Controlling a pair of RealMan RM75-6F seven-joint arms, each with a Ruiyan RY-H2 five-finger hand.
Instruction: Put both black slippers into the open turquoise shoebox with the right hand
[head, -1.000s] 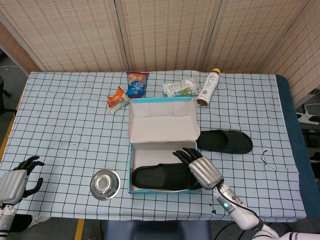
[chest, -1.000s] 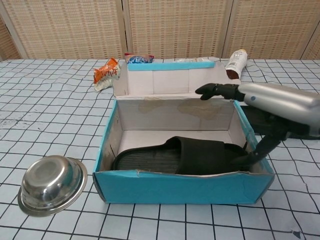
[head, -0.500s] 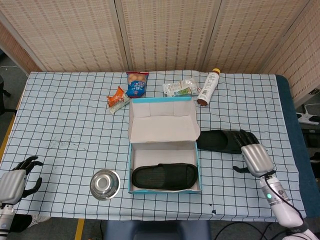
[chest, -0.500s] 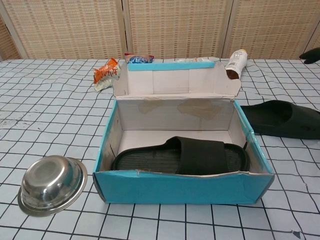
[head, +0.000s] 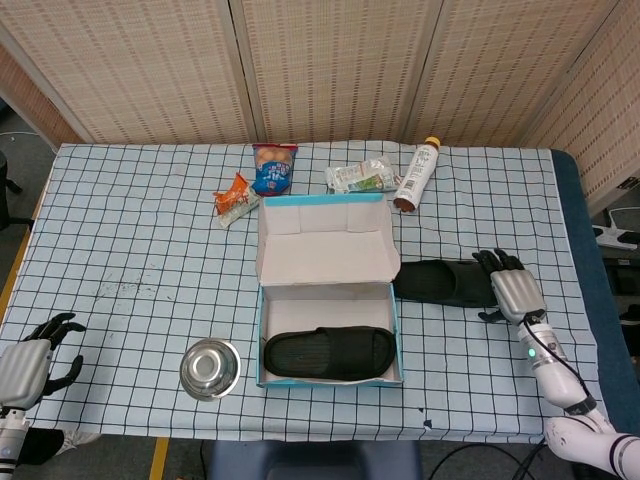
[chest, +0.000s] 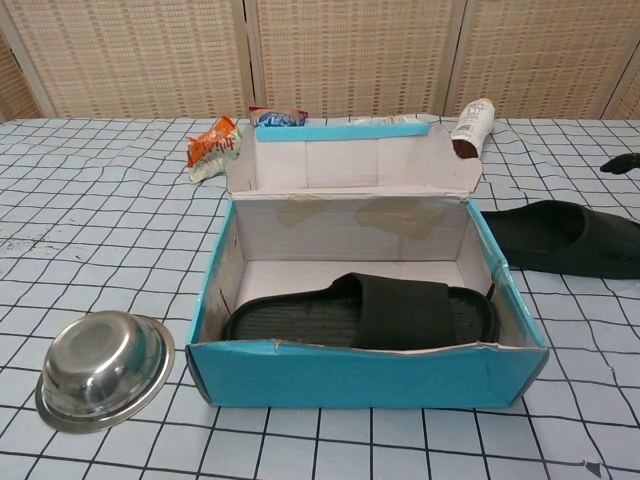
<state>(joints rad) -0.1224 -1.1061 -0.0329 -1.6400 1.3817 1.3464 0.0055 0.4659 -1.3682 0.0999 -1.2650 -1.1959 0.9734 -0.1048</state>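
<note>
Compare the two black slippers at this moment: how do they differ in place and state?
One slipper lies inside the turquoise shoebox; the other slipper lies on the checked tablecloth, right of the box. No robot hand is at the boxed one; the right robot hand is at the outer one's far end. Both are black, lying flat.

The checked tablecloth (head: 130, 220) carries a turquoise shoebox (head: 325, 300) and steel bowl (head: 210, 368) left of the right hand (head: 515, 292), a black slipper (head: 445, 283) touching its fingers, with snack packets (head: 274, 168) and a bottle (head: 417, 175) beyond

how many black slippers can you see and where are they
2. One slipper lies inside the turquoise shoebox; the other slipper lies on the table right of the box, by the right hand. None appears hidden.
</note>
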